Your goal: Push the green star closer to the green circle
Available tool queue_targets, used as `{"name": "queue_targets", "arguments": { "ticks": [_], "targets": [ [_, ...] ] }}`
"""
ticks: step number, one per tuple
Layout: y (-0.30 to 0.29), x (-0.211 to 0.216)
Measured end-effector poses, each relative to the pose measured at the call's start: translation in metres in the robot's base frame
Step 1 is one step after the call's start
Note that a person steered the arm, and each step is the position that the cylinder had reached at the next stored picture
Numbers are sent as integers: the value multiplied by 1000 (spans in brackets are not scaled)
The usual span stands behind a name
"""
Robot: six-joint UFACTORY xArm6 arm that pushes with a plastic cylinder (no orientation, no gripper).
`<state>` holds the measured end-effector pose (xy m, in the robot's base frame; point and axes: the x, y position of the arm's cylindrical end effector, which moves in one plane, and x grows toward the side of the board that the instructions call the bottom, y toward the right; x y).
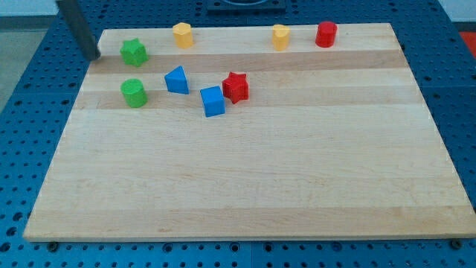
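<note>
Camera view: our tip (95,56) touches nothing, having no jaws. The green star (134,52) sits just to its right, the green circle (134,93) right and below. We should swing above the star, then push downward

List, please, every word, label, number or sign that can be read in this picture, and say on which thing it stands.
None: no text can be read anywhere.
The green star, green circle, the other blocks and the wooden board show plain surfaces.
My tip, left of the green star, carries no marking either.
</note>
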<state>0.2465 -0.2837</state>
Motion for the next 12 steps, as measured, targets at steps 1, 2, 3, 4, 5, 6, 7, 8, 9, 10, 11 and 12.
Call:
{"name": "queue_targets", "arguments": {
  "ticks": [1,2,3,4,5,6,7,8,9,10,11,12],
  "targets": [
    [55,-30],
    [91,-10],
    [63,6],
    [45,6],
    [45,-14],
    [34,-33],
    [15,-21],
    [12,8],
    [16,29],
    [46,51],
    [72,74],
    [71,73]
  ]
}}
